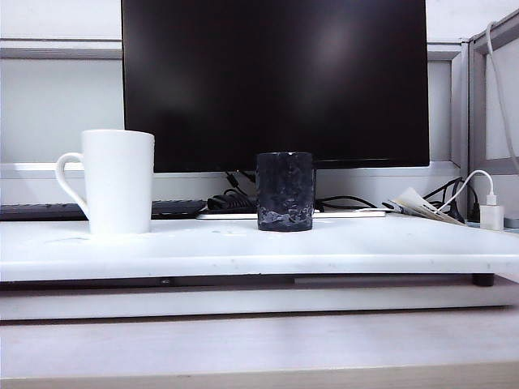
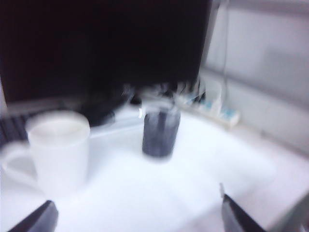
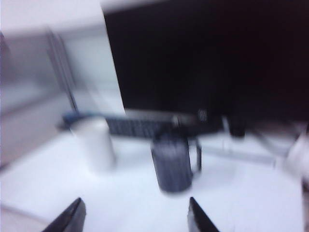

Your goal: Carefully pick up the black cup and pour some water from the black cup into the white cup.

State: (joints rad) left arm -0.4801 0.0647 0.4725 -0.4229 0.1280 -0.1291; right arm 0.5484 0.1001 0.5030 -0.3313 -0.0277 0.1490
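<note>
The black cup stands upright on the white shelf, near its middle, in front of the monitor. The white cup stands upright to its left, handle pointing left. No arm shows in the exterior view. Both wrist views are blurred. In the left wrist view my left gripper is open and empty, well short of the white cup and black cup. In the right wrist view my right gripper is open and empty, a short way back from the black cup; the white cup stands beyond. No water shows.
A large dark monitor fills the back. A keyboard and tangled cables lie behind the cups. A white charger with its cable and papers sit at the right.
</note>
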